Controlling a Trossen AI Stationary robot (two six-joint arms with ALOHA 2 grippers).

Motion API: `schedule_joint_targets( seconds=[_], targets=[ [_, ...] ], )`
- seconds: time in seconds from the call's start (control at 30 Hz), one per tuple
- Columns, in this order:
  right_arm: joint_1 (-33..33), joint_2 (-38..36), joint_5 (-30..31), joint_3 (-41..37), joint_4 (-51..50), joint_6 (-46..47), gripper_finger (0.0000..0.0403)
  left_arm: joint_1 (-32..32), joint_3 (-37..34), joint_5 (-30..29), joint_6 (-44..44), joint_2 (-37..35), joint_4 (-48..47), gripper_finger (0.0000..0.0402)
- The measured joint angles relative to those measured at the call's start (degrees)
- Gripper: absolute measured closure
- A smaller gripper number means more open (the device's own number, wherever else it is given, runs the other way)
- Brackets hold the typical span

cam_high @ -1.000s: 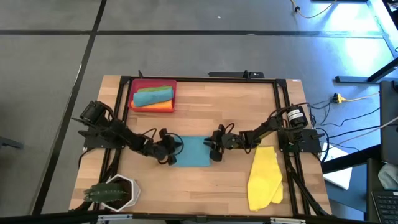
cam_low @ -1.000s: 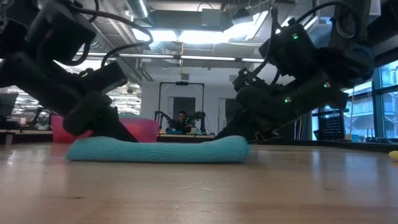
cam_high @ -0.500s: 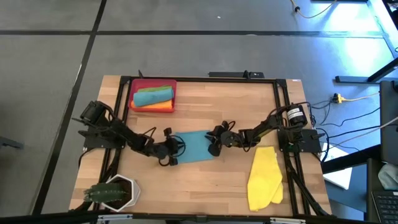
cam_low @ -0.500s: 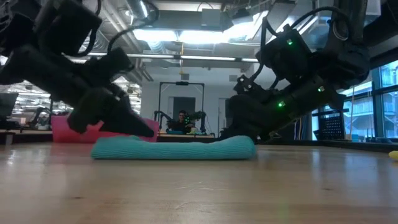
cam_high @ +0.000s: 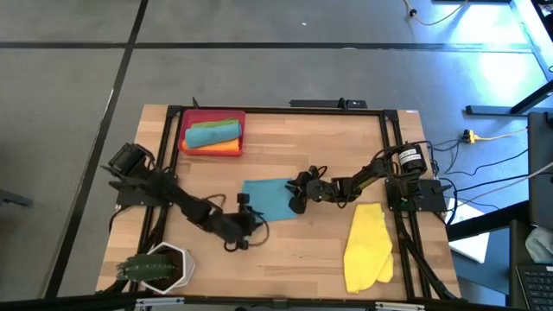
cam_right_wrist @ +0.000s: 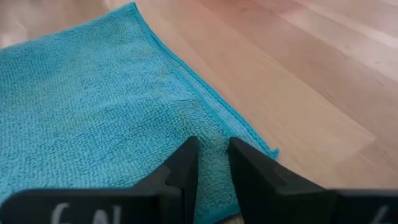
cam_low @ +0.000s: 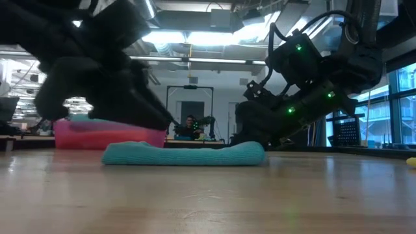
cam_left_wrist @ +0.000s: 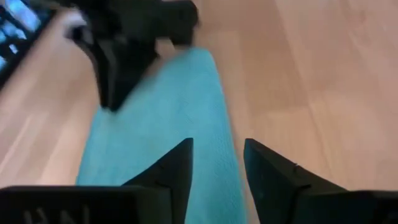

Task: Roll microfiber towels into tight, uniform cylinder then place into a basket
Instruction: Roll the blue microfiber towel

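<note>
Teal-blue towel point(cam_high: 268, 198) on light wood-grain worktop point(cam_high: 328, 147); yellow towel point(cam_high: 368, 246); red basket point(cam_high: 187, 117) with teal, green, orange towels; white pot point(cam_high: 164, 264); dark arms.

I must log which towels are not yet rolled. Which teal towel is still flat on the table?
The teal towel at the table's middle, between both pincers, lies flat. The other teal one sits rolled in the red basket.

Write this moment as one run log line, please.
left gripper: open, beside blue towel | right gripper: on towel edge | basket: rolled towels inside
</note>
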Motion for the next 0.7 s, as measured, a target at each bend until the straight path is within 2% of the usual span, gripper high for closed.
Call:
schedule_joint_targets(
  seconds=[0.17, 0.27, 0.53, 0.7],
  targets=[
    [0.0, 0.0, 0.1, 0.0, -0.7, 0.0, 0.0309, -1.9, 12.6, 1.3, -12.5, 0.0, -33.3, 0.0256],
    [0.0, 0.0, 0.1, 0.0, -0.7, 0.0, 0.0309, -3.2, 17.3, 3.0, -17.2, 0.0, -45.8, 0.0257],
    [0.0, -0.1, 0.1, 0.0, -0.8, 1.1, 0.0309, -7.1, 17.2, 4.1, -16.0, 1.5, -48.9, 0.0255],
    [0.0, 0.0, 0.0, 0.0, -0.8, 1.1, 0.0309, -8.0, 17.0, 0.8, -12.1, 4.9, -49.0, 0.0255]
  ],
)
